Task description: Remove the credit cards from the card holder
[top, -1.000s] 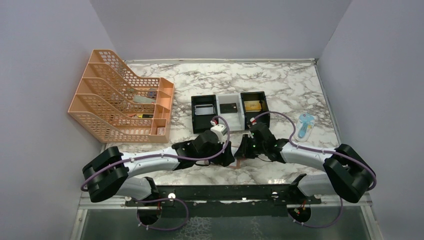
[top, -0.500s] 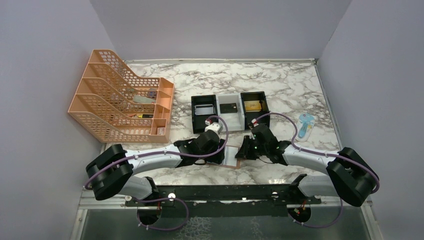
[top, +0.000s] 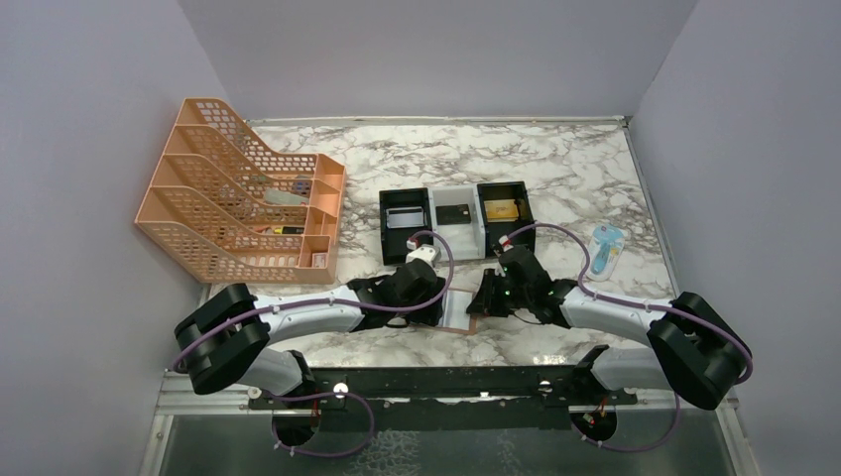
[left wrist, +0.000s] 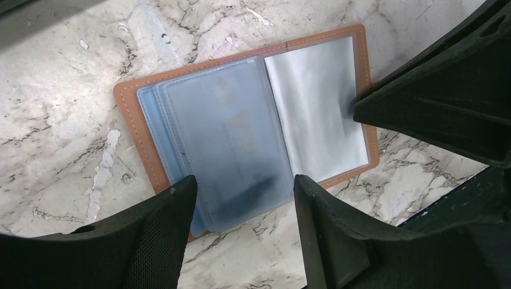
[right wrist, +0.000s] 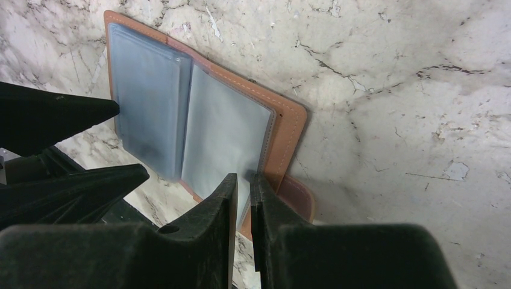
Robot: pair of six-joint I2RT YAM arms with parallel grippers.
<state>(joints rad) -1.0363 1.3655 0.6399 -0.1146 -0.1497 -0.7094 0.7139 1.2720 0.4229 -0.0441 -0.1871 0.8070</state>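
Extraction step: card holder [left wrist: 241, 120] open on the bench [left wrist: 60, 90], right gripper [right wrist: 244, 180] clenched on its edge (probably steadying it); left gripper [left wrist: 241, 180], released, must next pinch 1 sleeved card.

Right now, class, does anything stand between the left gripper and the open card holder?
Nothing visible does. The left gripper hangs open directly above the card holder. The right gripper, jaws nearly shut, sits at the edge of the other page, off to one side.

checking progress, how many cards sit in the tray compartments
3: a silvery card in the tray's left compartment, a black card in the middle, a yellow card in the right. Others may hide in the card holder's sleeves.
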